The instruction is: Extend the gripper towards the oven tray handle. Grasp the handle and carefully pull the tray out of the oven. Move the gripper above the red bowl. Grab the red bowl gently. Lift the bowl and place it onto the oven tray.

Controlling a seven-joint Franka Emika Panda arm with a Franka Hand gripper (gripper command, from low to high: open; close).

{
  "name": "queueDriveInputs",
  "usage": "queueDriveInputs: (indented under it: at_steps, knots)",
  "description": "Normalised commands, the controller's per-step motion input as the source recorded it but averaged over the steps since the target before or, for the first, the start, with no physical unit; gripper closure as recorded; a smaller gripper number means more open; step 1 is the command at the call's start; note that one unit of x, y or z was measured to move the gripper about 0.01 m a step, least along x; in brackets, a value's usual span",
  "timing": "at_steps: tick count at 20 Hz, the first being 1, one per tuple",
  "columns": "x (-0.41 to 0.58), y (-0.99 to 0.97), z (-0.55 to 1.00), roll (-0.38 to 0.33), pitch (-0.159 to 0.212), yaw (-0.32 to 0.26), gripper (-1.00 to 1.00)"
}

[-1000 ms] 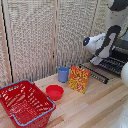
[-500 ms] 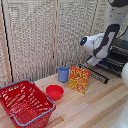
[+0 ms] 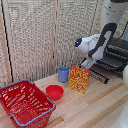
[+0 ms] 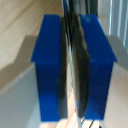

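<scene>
Dark wire tray [image 3: 102,74] now juts from the oven [image 3: 116,54], its handle [image 4: 74,60] pinched between the hand's [image 3: 89,64] blue pads [image 4: 49,65]; it has slid outward over the last second. Red bowl [image 3: 54,92] waits untouched on the tabletop [image 3: 95,107].

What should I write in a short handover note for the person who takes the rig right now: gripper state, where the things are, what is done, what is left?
Gripper: blue fingers closed on a thin dark bar, most likely the oven tray handle.
Arm: at the oven on the exterior view's right, low at its front.
Tray: its wire bars stick out from the oven front; how far it is out I cannot tell.
Red bowl: on the table, between the red wire basket and the yellow-red box, near the blue cup. Untouched.
Done: handle reached and gripped.
Left: finish the pull, release, grasp the bowl, set it on the tray.
</scene>
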Motion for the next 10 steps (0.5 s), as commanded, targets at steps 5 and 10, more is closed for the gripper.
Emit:
queueDriveInputs:
  at_steps: [5,10]
  knots:
    - [0.201,0.05,0.0,-0.003,0.029,0.002,-1.0]
    - [0.105,0.0,0.03,0.034,0.006,0.015,-1.0]
